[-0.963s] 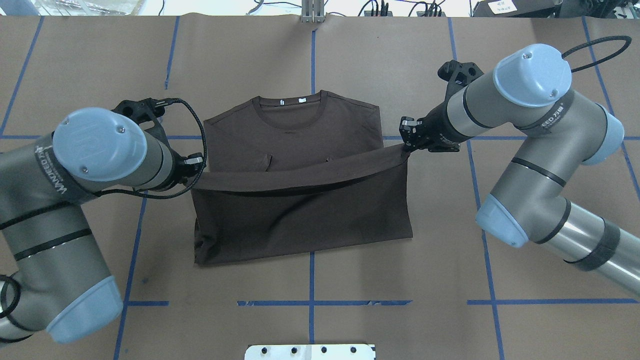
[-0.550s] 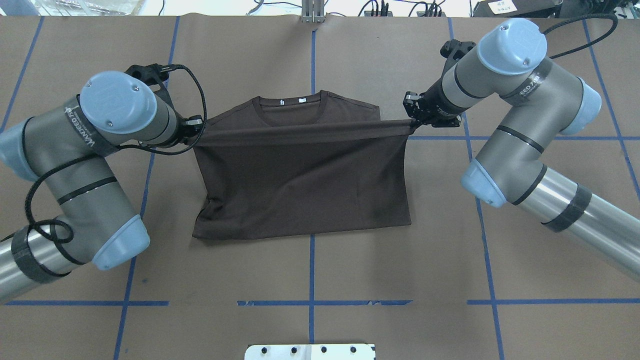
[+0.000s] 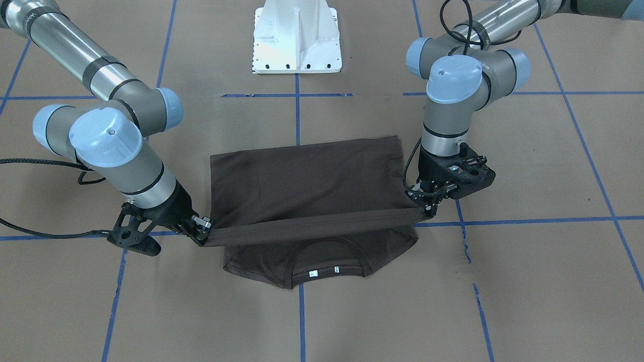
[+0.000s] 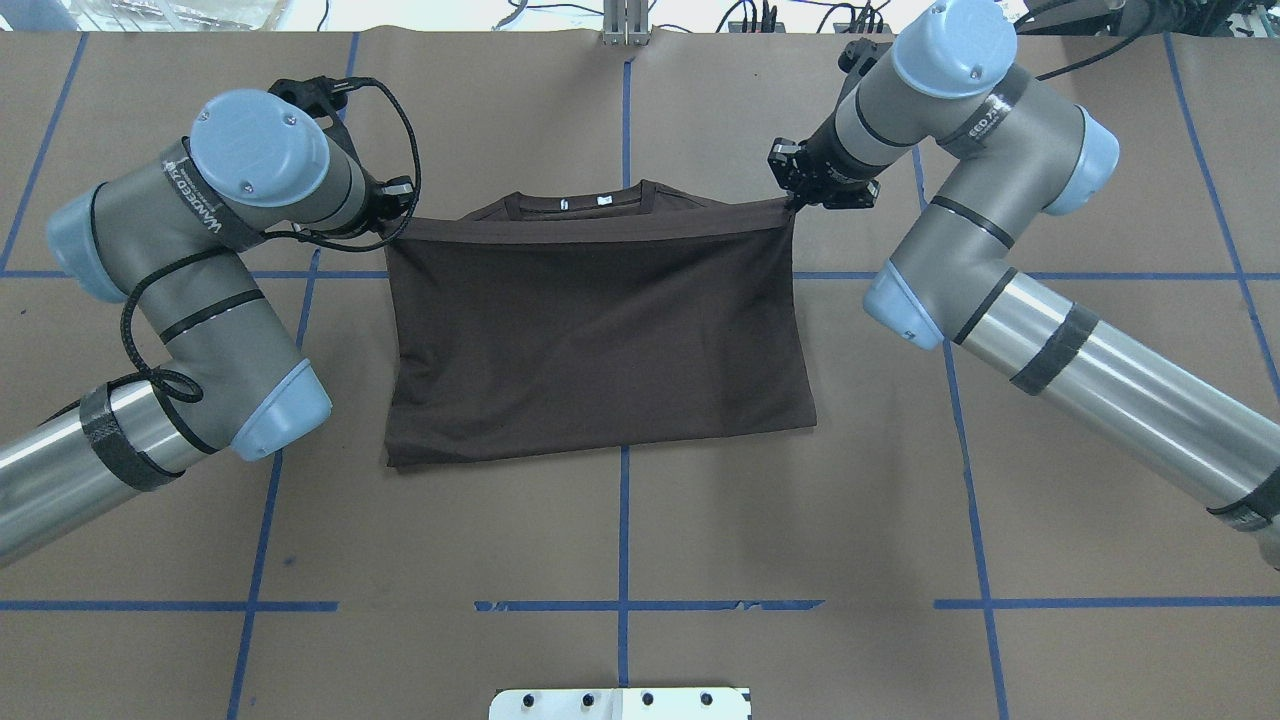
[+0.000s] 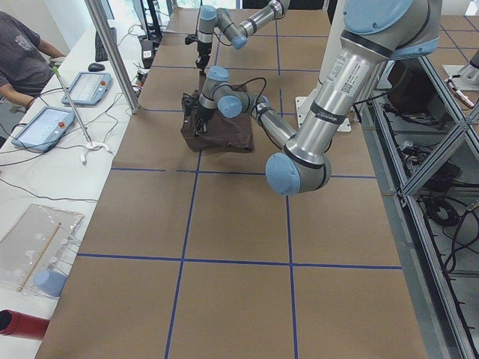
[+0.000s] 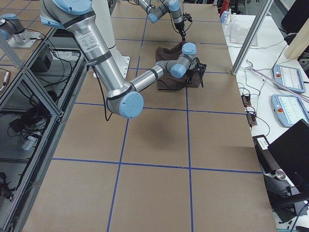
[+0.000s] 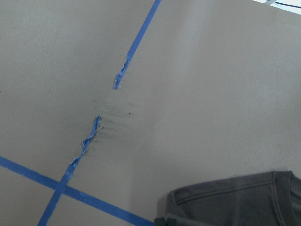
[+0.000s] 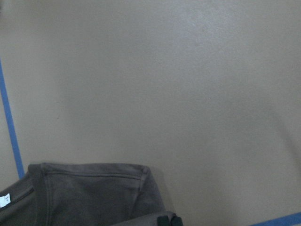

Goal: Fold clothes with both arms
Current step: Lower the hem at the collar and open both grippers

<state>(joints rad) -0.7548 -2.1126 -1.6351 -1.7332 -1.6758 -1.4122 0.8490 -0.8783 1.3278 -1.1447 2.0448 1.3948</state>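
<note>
The left gripper (image 4: 396, 208) and the right gripper (image 4: 795, 198) each pinch tight on one end of the hem (image 4: 590, 228) of the T-shirt (image 4: 600, 330), holding that edge taut in a straight line between them. From that line the fabric slopes back toward the robot to a fold lying on the table (image 4: 800, 520). Just beyond the grippers, the collar (image 4: 585, 200) and shoulder edge lie uncovered. Outward of each gripper and beyond the collar, brown table shows bare, crossed by blue tape lines (image 4: 625, 100). There is one T-shirt, two arms (image 4: 1000, 270), two grippers and two white tags (image 4: 603, 201). The folded shirt's long axis runs gripper to gripper, and the collar points away from the robot.
</note>
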